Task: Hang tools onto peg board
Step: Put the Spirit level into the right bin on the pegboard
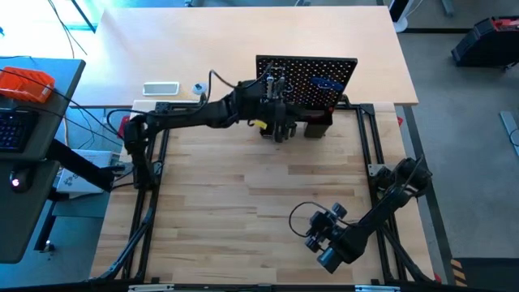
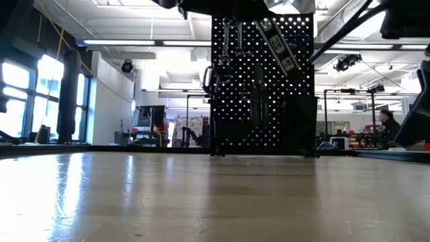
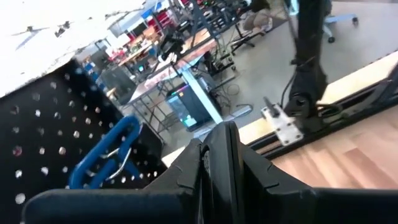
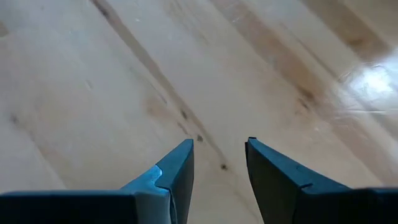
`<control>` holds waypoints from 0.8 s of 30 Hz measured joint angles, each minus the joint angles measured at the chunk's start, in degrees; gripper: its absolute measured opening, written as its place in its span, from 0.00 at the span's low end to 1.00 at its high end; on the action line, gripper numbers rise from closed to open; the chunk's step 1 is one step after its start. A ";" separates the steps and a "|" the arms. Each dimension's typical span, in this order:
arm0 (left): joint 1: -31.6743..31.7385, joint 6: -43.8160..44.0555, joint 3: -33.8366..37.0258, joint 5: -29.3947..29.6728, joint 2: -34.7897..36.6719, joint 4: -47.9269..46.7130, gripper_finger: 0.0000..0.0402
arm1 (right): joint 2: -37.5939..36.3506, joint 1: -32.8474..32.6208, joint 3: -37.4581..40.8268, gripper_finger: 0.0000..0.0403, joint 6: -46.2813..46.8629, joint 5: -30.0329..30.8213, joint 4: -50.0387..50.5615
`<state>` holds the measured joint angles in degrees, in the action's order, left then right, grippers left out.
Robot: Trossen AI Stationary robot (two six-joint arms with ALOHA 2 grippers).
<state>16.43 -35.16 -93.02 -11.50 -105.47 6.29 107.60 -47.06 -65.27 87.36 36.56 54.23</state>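
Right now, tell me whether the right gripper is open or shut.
Open. The right gripper shows a clear gap between its two fingers, with bare wooden table visible through it and nothing held.

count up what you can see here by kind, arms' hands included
hands: 2 (left hand at the peg board, right hand far from it)
peg board: 1
blue-handled tool on the board: 1
white tray: 1
total: 5
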 joint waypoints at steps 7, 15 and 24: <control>1.00 0.29 -3.91 -1.23 -3.48 -2.53 0.12 | 0.02 0.05 1.41 0.35 -0.24 0.78 -2.25; 0.07 0.95 -4.10 0.91 -5.73 -4.56 0.12 | 0.02 0.05 1.44 0.35 -0.38 3.91 -4.33; -2.41 -0.21 -4.14 7.28 -6.19 -3.19 0.12 | 0.02 0.05 1.44 0.35 -0.38 4.54 -4.96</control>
<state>14.02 -35.37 -97.17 -4.21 -111.67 3.10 107.61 -47.00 -63.83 86.98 41.10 49.27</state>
